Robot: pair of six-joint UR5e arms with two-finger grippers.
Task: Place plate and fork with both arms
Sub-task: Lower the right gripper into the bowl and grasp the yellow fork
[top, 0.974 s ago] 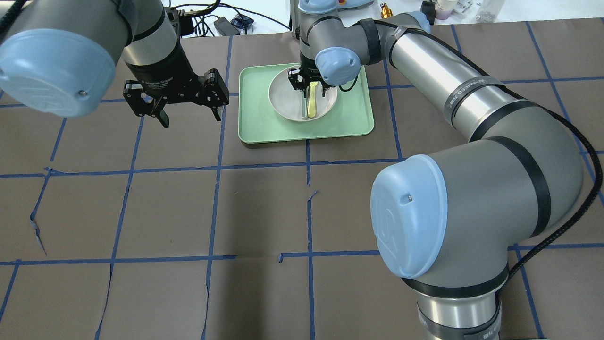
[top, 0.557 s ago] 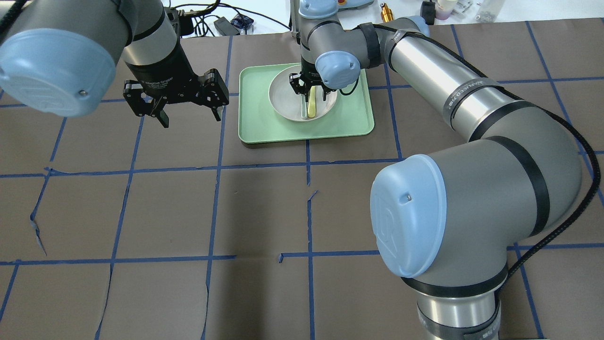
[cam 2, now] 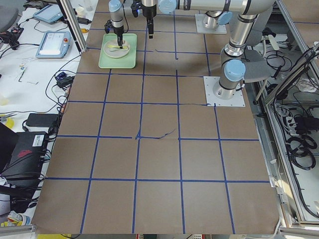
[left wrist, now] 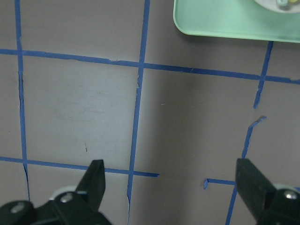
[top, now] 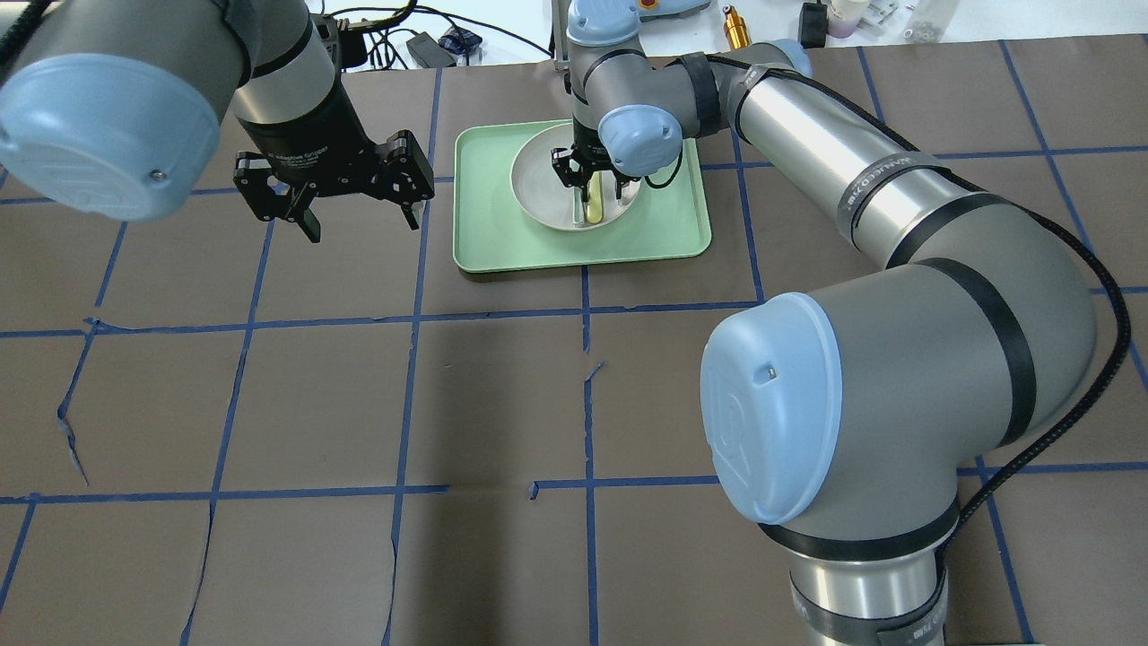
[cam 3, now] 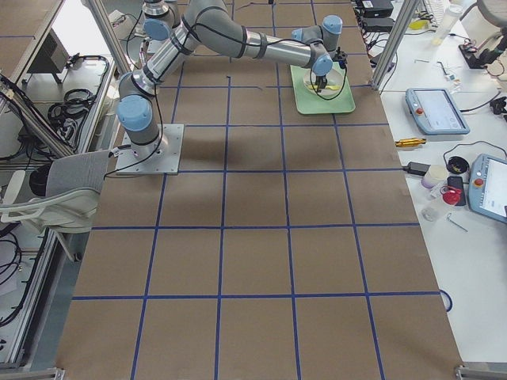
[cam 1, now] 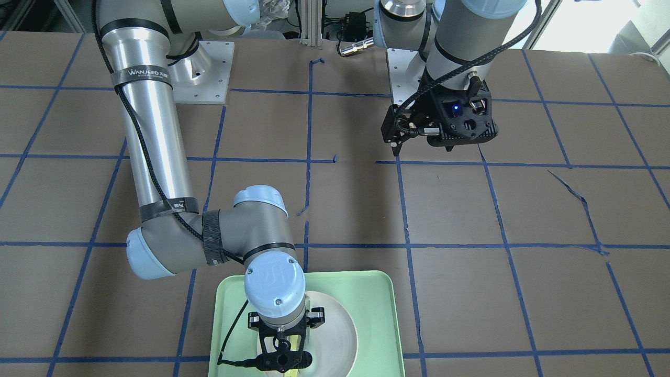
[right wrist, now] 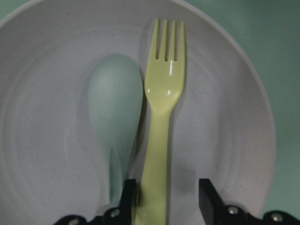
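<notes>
The off-white plate (top: 538, 184) sits in the mint-green tray (top: 484, 233). The yellow-green fork (right wrist: 164, 93) lies in the plate beside a pale teal spoon (right wrist: 115, 103). My right gripper (right wrist: 166, 199) is open and low over the plate (right wrist: 225, 117). Its jaws stand on either side of the fork's handle, one of them between fork and spoon. In the overhead view the right gripper (top: 590, 178) covers most of the fork (top: 593, 208). My left gripper (top: 363, 229) is open and empty above the table, left of the tray.
The table is brown paper with blue tape grid lines. The left wrist view shows the tray's corner (left wrist: 220, 21) ahead of the left gripper (left wrist: 173, 187). Cables and small items lie beyond the table's far edge (top: 430, 45).
My right gripper has come down closer to the plate, over the fork's handle. The left arm has not moved.
</notes>
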